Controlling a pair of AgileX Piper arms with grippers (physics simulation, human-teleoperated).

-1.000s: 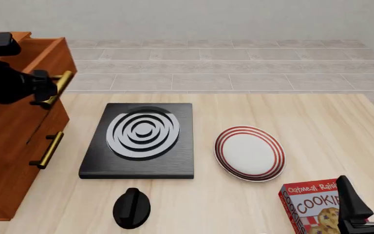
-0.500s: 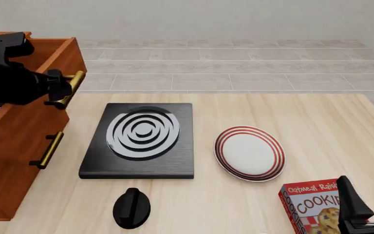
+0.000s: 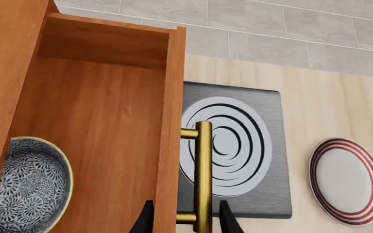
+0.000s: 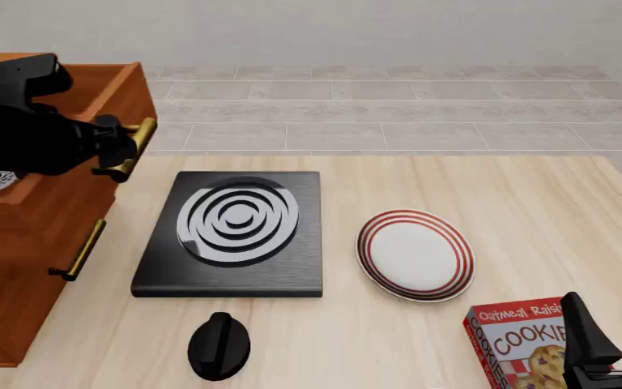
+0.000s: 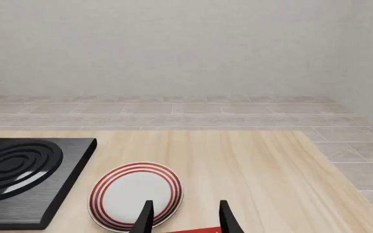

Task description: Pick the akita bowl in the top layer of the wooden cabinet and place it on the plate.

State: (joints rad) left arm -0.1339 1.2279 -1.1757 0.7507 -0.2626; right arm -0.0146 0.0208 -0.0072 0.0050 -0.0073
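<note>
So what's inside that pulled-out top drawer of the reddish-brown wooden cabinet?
One small round bowl with a dense dark blue-and-white pattern sits on the top drawer's bare wood floor. The drawer's part under the cabinet top is hidden.

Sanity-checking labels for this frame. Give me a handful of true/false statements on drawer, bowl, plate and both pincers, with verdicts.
1. The top layer of the wooden cabinet is pulled open. True.
2. The akita bowl sits on the plate. False: it lies inside the open drawer; the plate is bare.
3. The left pincer has its fingers on either side of the brass handle. True.
4. The right pincer holds the cookie box. False: it is open and holds nothing, with the box just beneath it.
5. The plate lies on the black slab. False: it lies on the table beside the slab, apart from it.
</note>
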